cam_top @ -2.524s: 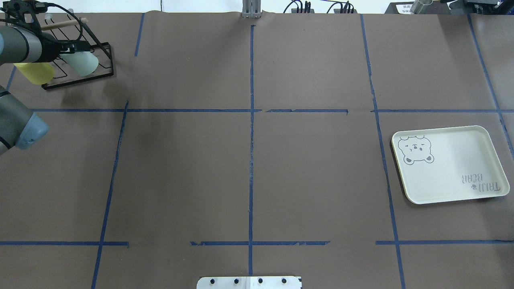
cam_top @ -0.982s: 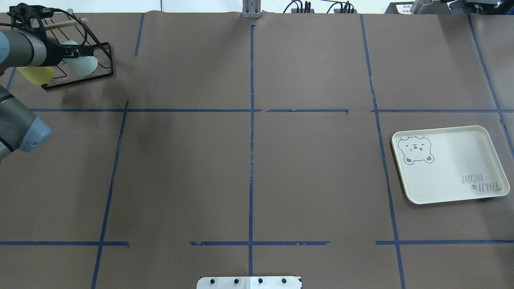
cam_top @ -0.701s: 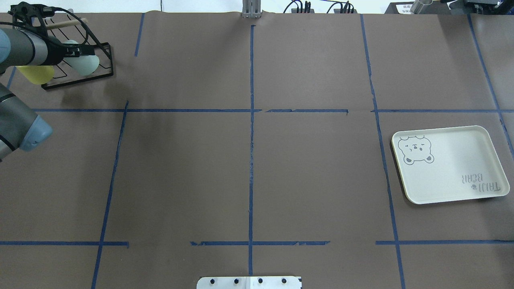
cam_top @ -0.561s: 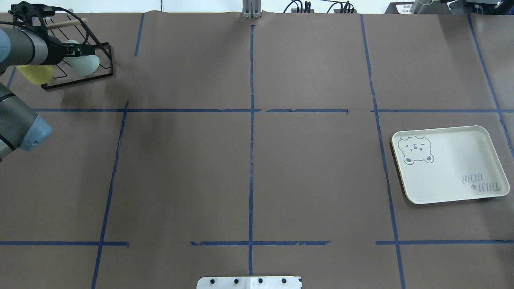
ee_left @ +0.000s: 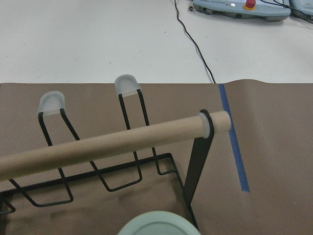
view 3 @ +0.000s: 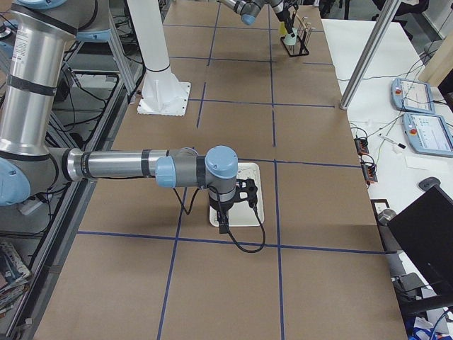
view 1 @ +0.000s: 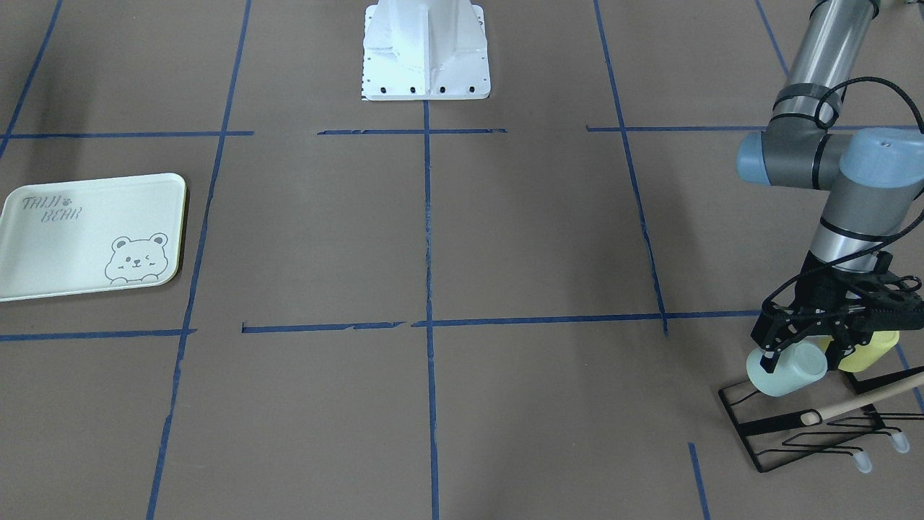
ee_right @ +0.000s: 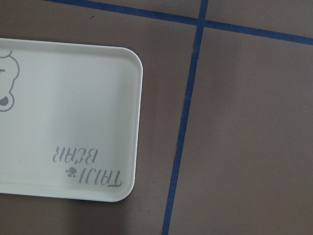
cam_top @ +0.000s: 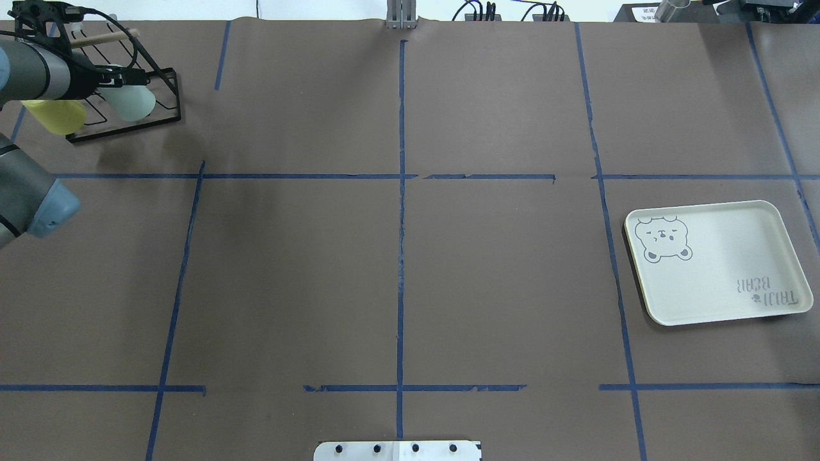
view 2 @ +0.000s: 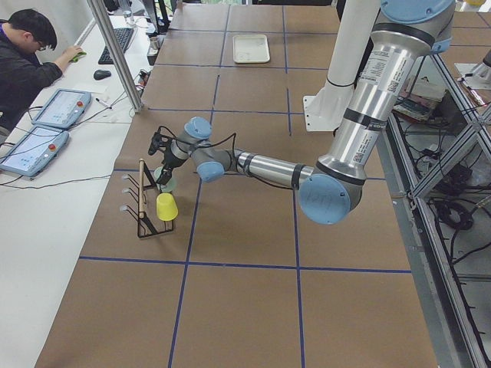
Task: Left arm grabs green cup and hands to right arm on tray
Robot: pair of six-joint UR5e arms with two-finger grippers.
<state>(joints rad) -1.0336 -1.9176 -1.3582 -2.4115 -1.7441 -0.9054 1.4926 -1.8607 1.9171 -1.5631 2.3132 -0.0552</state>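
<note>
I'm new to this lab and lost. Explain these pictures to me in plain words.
Two jointed robot arms work at a taped brown table. Four fixed cameras watch from above, in front and each end; two more ride on the wrists. The left arm reaches a wire rack holding a green cup and a yellow cup; its end effector straddles the green cup, grip unclear. The right arm hangs beside the tray. The wrist views show rack and tray close up.
</note>
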